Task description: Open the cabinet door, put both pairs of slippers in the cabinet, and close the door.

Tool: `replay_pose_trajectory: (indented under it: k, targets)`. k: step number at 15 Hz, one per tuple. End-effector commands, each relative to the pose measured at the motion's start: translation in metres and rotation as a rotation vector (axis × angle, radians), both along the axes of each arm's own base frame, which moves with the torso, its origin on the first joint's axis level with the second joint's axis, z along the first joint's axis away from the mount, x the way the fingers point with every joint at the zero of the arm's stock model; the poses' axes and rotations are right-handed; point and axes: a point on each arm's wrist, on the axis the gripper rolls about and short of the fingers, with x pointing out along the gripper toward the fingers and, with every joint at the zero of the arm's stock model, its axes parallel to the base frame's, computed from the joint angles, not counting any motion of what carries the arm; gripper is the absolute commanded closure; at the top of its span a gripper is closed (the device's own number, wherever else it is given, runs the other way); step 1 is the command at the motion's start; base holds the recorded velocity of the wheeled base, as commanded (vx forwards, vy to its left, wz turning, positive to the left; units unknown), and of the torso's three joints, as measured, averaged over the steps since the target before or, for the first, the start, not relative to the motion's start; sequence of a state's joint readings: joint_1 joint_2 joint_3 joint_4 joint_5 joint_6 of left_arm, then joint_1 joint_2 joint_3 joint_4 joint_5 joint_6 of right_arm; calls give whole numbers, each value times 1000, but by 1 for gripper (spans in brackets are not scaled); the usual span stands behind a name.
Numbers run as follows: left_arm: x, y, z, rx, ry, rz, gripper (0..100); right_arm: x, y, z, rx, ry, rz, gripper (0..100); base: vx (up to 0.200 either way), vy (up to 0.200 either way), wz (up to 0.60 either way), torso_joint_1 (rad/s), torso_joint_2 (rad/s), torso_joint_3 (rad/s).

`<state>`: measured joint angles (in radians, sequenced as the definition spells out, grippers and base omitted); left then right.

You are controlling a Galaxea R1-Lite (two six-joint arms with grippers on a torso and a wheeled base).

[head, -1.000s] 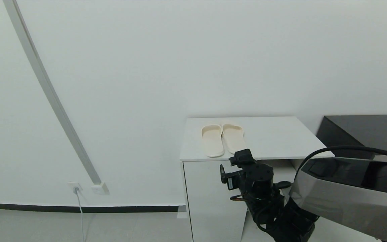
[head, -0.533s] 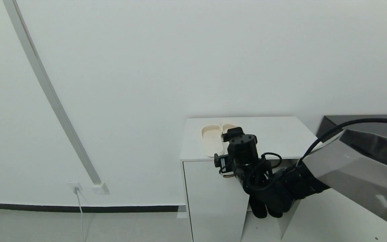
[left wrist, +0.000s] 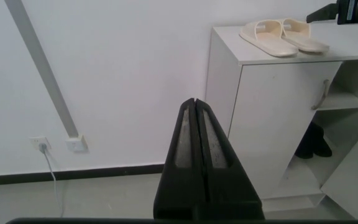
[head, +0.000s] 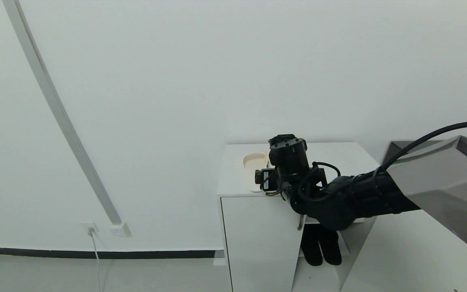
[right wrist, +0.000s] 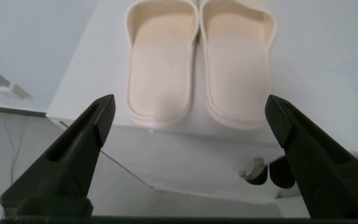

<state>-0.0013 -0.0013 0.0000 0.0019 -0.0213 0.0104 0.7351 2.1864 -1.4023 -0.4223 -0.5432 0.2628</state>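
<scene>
White wall [head: 176, 81] fills the background, crossed by a slanted grey strip [head: 61, 117] that runs down to a socket [head: 89, 226] near the floor. Against the wall stands a white cabinet [head: 339, 162].

Its left door [head: 258, 239] is closed and has a slim handle [head: 299, 223] at its inner edge. Its right door [head: 412, 251] is swung open toward the robot.

A pair of cream slippers [right wrist: 163, 62] lies side by side on the cabinet top, near the front left corner. A pair of black slippers [head: 320, 247] sits inside the open compartment on a lower level, under a shelf.

From the right, the robot's right arm extends over the front edge of the cabinet top. The right gripper [right wrist: 191, 106] hangs just above the near ends of the cream slippers. Its two fingers are spread fully open and hold nothing.

The left gripper [left wrist: 195, 106] is well away from the cabinet, out over the floor to the left. Its fingers are pressed flat together, with nothing between them.
</scene>
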Motion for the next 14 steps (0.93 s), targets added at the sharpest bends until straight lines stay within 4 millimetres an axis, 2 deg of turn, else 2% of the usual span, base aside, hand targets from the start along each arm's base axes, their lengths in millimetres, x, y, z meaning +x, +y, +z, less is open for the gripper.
replay_pose_trajectory:
  k: [1,6,11,14]
  targets:
    - [0,0,0,0,1,0,100,-1,-1,-4,-1,12,4,0,200,0,0,-2,-7,2]
    - [0,0,0,-4,1,0,100,-6,-4,-26,14,71,12,0,200,0,0,11,4,2]
    - [0,0,0,-4,1,0,100,2,0,-51,15,66,25,0,0,0,0,0,0,0]
    - [0,0,0,-4,1,0,100,17,4,-63,7,48,21,0,0,0,0,0,0,0]
